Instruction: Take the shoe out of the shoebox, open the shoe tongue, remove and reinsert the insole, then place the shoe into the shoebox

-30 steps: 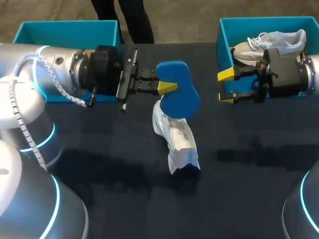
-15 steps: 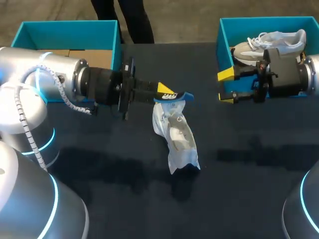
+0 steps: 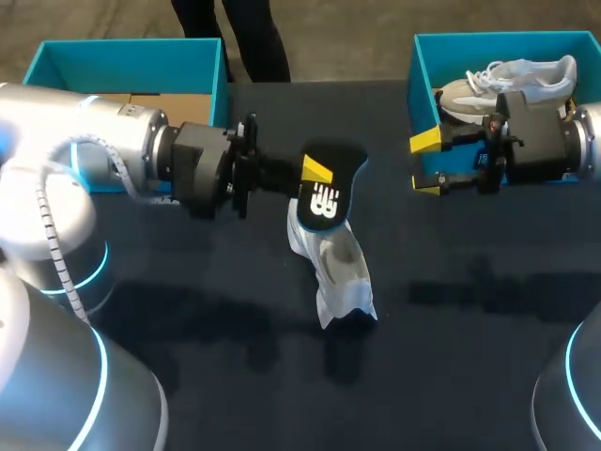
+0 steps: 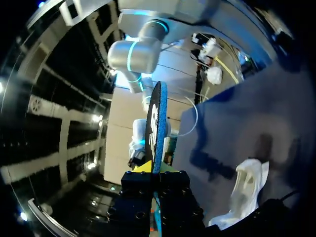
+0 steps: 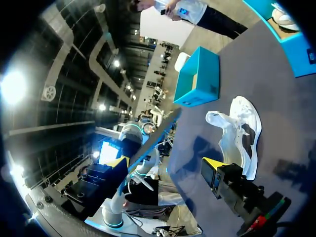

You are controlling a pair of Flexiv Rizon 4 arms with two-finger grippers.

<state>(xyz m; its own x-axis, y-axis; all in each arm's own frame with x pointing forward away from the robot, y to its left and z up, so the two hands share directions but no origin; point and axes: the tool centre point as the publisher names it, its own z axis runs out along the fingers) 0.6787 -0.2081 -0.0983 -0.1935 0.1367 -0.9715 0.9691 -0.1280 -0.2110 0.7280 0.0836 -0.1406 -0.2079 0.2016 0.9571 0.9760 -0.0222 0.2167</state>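
The left gripper [image 3: 315, 174] clamps the insole [image 3: 329, 193] by its edge, just above the white shoe [image 3: 340, 272] lying on the table [image 3: 470, 357]; the right gripper [image 3: 425, 162] hangs wide open, empty, beside the shoebox [image 3: 488, 38]

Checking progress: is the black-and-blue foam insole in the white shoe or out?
Out: the left gripper holds the black-and-blue foam insole above the white shoe.
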